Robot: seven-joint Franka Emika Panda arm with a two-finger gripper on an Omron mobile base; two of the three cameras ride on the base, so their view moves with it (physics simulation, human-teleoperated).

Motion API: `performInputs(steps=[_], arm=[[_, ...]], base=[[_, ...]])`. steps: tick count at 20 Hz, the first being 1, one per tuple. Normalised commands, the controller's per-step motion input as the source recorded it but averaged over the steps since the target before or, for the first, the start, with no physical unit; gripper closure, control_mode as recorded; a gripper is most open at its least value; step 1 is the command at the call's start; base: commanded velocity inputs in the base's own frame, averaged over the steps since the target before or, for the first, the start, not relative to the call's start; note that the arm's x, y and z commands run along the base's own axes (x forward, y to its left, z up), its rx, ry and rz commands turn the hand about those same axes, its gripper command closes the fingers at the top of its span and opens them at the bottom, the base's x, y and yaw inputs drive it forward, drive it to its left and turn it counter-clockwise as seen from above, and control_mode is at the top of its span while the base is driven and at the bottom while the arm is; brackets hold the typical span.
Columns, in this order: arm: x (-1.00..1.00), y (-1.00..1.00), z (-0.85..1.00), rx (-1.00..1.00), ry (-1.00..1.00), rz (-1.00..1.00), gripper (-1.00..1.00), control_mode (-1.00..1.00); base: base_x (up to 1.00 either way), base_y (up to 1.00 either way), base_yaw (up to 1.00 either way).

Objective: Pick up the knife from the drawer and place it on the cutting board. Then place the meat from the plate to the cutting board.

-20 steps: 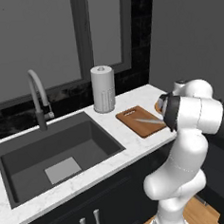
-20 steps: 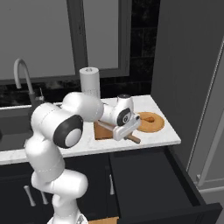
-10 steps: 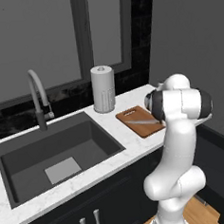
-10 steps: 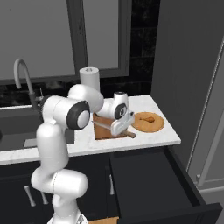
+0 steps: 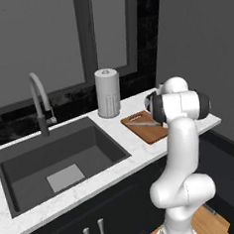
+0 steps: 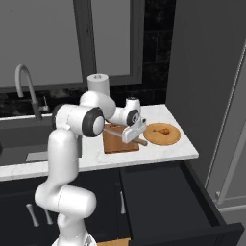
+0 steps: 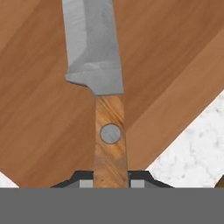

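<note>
Wooden-handled, grey-bladed slim knife (image 7: 107, 109) was clamped at its handle by the tool (image 6: 133, 133), jaws narrow. It was held low over the reddish-brown rectangular cutting board (image 5: 147, 129), near the surface's right end, blade along the board, presumably for flat release.

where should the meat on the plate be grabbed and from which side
Best taken from straight above: the meat lies low and flat near the middle of the plate, so a side approach would likely hit the rim. Close the fingers across its narrower width, probably at the thicker end. Its exact shape is too small to tell.
</note>
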Motion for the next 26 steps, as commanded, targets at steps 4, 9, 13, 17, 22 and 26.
performInputs(steps=[4, 9, 13, 17, 22, 26], arm=[[0.41, 0.12, -0.20, 0.00, 0.03, 0.00, 1.00, -1.00], [-0.10, 0.21, -0.06, 0.00, 0.00, -0.02, 1.00, -1.00], [-0.14, 0.30, -0.13, 0.00, 0.07, -0.04, 1.00, -1.00], [0.00, 0.26, -0.29, -0.01, 0.02, -0.04, 1.00, -1.00], [0.00, 0.13, -0.16, 0.00, 0.00, -0.03, -1.00, -1.00], [-0.20, 0.03, 0.12, 0.00, -0.09, -0.05, -1.00, -1.00]], base=[[0.00, 0.00, 0.00], [0.00, 0.00, 0.00], [0.00, 0.00, 0.00], [0.00, 0.00, 0.00], [0.00, 0.00, 0.00], [0.00, 0.00, 0.00]])
